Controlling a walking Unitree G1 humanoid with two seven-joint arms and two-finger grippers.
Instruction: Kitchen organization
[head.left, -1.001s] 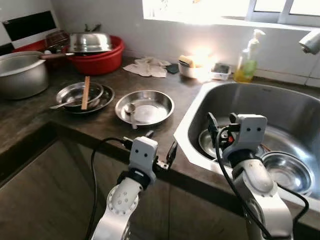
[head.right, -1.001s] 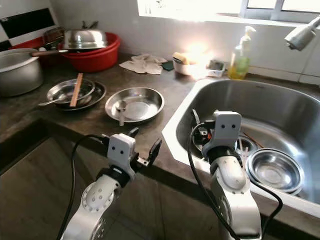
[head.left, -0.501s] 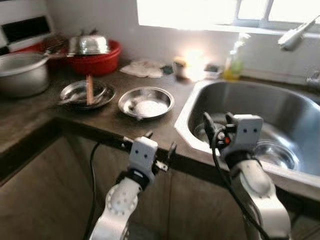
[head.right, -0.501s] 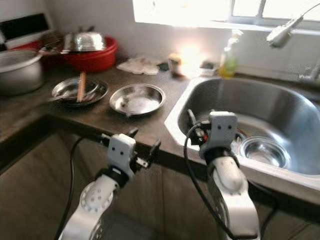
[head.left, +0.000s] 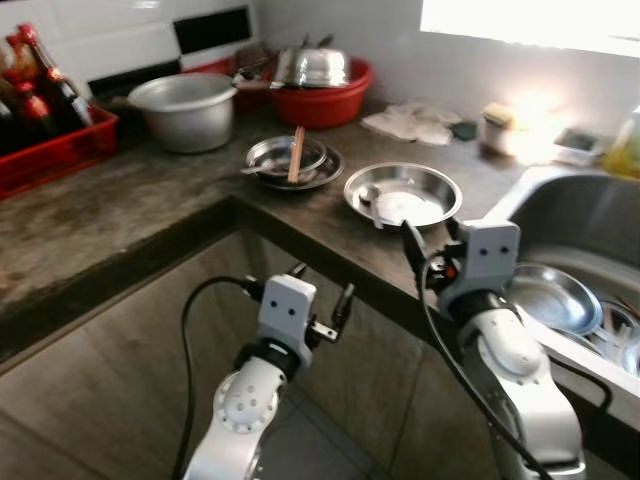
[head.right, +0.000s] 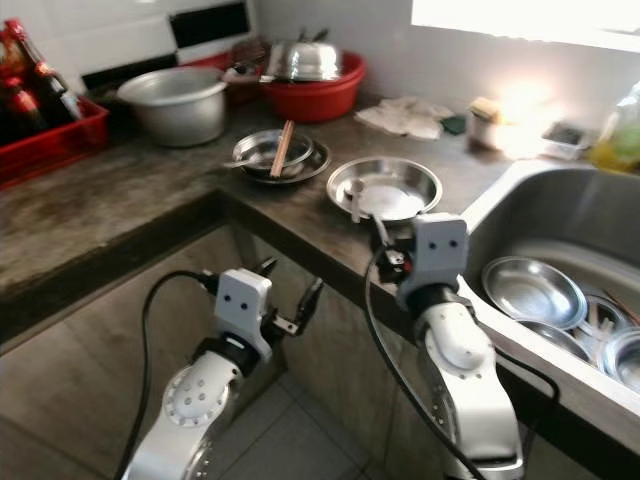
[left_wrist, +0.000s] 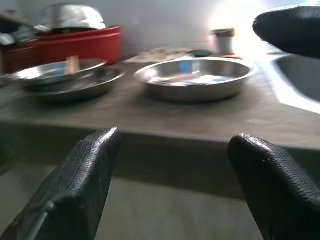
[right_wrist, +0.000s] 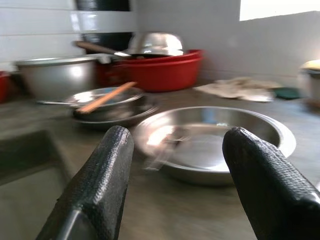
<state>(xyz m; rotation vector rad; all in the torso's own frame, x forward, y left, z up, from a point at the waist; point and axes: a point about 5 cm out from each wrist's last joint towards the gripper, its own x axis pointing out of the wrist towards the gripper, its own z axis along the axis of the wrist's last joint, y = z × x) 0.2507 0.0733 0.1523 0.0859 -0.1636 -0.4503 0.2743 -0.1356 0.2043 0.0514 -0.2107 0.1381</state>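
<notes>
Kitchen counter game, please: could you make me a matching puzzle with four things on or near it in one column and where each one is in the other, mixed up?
Things:
1. wooden stick
2. spoon
3. metal lid
4. bottles

Places:
A. on the red basin
B. in the red crate
C. across the stacked bowls
D. in the wide steel plate beside the sink

Pairs: 1-C, 2-D, 3-A, 4-B

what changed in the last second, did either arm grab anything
The camera and both arms moved together: the view swung left, bringing in the red crate of bottles. Nothing was grabbed. The left gripper and right gripper stay open and empty, and the steel plate with its spoon lies as before.
</notes>
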